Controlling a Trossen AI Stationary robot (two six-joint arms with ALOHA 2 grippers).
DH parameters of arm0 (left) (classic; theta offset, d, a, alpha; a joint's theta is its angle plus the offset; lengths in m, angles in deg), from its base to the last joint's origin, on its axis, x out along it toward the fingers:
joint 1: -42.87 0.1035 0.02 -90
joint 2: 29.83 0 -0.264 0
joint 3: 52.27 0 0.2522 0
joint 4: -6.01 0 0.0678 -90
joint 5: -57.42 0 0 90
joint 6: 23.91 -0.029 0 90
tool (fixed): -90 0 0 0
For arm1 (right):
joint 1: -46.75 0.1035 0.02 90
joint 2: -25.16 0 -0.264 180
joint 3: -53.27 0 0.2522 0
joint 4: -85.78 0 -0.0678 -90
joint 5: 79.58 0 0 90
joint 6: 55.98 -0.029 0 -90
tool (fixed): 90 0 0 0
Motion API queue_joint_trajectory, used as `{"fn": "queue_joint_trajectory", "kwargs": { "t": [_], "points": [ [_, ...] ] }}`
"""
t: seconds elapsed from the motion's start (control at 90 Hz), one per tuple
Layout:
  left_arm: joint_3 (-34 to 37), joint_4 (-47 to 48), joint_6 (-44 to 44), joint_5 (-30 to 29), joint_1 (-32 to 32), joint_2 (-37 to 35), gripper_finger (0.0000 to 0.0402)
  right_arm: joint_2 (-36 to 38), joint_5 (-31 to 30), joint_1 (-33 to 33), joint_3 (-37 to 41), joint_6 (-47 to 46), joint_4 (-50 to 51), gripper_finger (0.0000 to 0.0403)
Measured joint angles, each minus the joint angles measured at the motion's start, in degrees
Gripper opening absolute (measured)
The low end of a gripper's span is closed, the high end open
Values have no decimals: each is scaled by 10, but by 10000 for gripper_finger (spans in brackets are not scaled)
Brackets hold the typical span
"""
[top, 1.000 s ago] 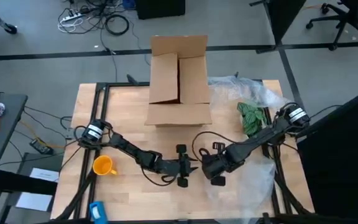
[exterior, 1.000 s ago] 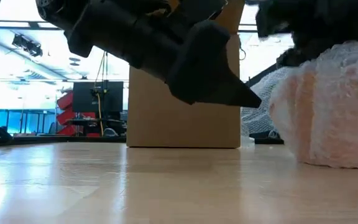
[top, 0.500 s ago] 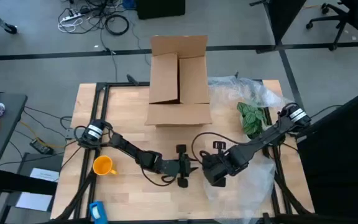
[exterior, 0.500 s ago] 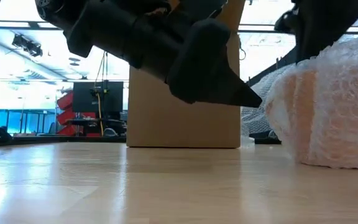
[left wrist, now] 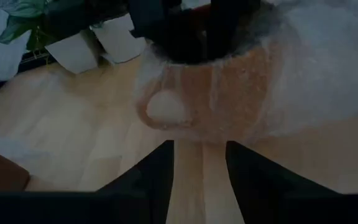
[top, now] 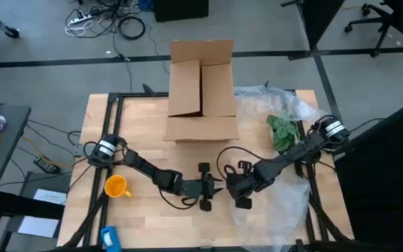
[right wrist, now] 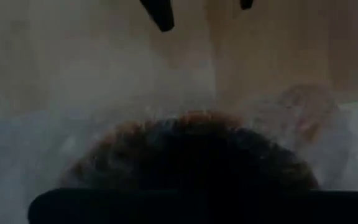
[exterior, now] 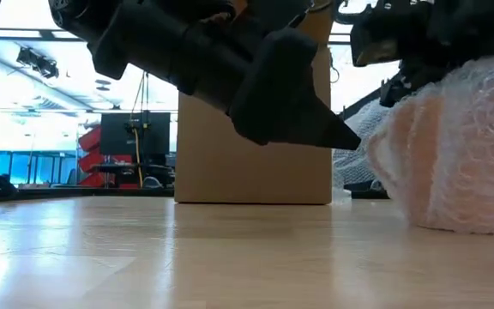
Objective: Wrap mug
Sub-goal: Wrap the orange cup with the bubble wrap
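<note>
1. Holding its two fingers [left wrist: 148, 180] parted with a clear gap, the left gripper [top: 214, 187] grasps nothing; its tips point at the bubble-wrapped orange bundle [left wrist: 219, 93] and stop just short of it.
2. Right gripper [top: 239, 192]: sits on top of that bundle, at about 5 o'clock from the table [top: 138, 126] centre (whether it is clamped or loose cannot be told).
3. Yellow mug [top: 116, 186]: bare and upright at 8 o'clock, beside the left arm and well apart from both grippers; only the high view shows it.
4. Cardboard box [top: 201, 91]: at 12 o'clock, flaps up.
5. Left wrist view shows a loop-like bulge on the bundle's side; the low view shows the wrap resting on the tabletop.
</note>
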Motion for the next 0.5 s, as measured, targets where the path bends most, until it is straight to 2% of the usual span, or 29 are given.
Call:
{"fn": "queue_joint_trajectory", "kwargs": {
  "t": [0.289, 0.389, 0.5],
  "points": [
    [0, 0, 0, 0, 0, 0, 131, 5, 36, 0, -103, 11, 159, 0],
    [0, -1, 0, 0, 0, 0, 131, 5, 36, 0, -104, 11, 153, 0],
    [0, -3, 0, 0, 0, 0, 131, 5, 49, 0, -76, 15, 82, 0]
  ]
}}
